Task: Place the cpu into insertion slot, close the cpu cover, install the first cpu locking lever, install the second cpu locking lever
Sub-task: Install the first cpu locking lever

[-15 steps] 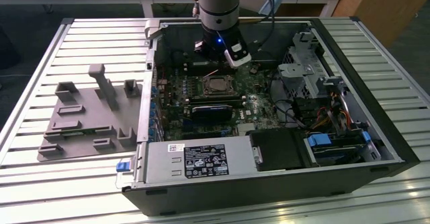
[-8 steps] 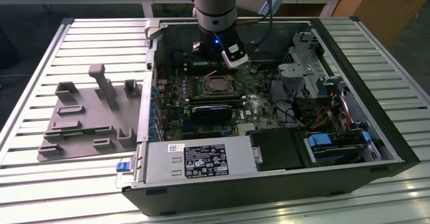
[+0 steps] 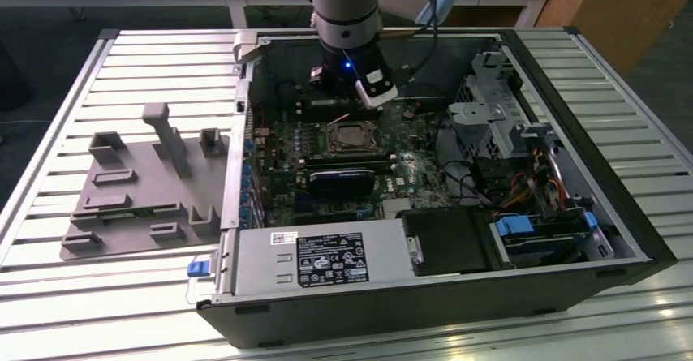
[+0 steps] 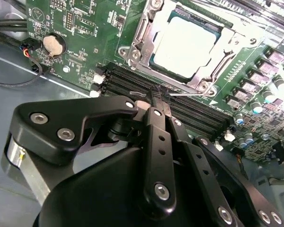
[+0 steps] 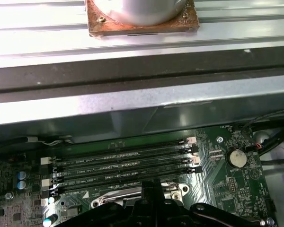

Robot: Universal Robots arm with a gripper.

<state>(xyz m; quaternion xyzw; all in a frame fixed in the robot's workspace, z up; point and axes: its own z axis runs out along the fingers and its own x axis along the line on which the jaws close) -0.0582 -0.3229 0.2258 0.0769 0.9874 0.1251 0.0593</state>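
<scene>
Silvery cpu [image 4: 188, 46] seated in socket [image 4: 125, 53], cpu cover [image 4: 173, 75] down over it – levers unconfirmed.
My gripper [image 4: 159, 97] hangs just beside the socket, above the memory slots [image 4: 128, 78], fingers pressed together w/ no gap. Tips sit at a thin wire locking lever [image 4: 191, 94] along the socket's memory-slot side; can't tell if I'm pinching it or only touching. By my read, steps 1 & 2 look done: chip lies flat, frame around it. Lever work is what's left, and whether either lever is latched isn't clear. Exterior view: my arm [image 3: 349, 28] stands over the motherboard [image 3: 281, 150] inside the open pc case [image 3: 433, 312].
</scene>
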